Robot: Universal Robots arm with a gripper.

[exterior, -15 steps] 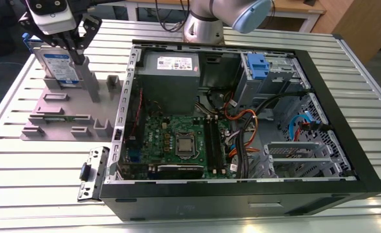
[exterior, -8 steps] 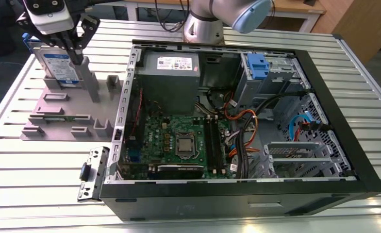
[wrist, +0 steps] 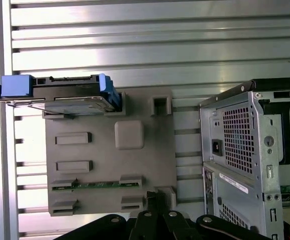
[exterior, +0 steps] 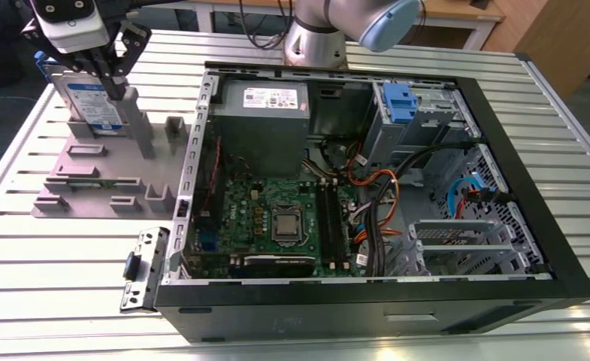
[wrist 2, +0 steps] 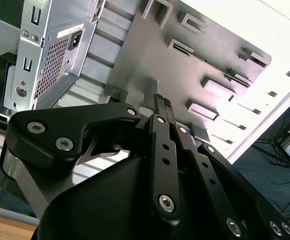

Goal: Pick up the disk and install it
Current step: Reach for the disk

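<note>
The disk [exterior: 86, 101] stands on edge in a slot at the far corner of a grey fixture plate [exterior: 94, 177], at the exterior view's left. Its silver body, white-and-blue label and blue bracket show. In the first wrist view the disk [wrist: 67, 101] sits at one corner of the plate [wrist: 109, 165]. My gripper [exterior: 120, 94] hangs above the plate, between the camera and the disk and apart from it. Its fingers are shut with nothing between them. In both wrist views the gripper [wrist: 153, 196] [wrist 2: 162, 101] is over the plate, away from the disk.
An open computer case [exterior: 495, 135] lies right of the plate, with a grey power supply [exterior: 264, 113] and a metal drive cage with a blue latch [exterior: 400, 101]. A loose metal bracket [exterior: 144, 267] lies by the case's near corner. The table is ribbed aluminium.
</note>
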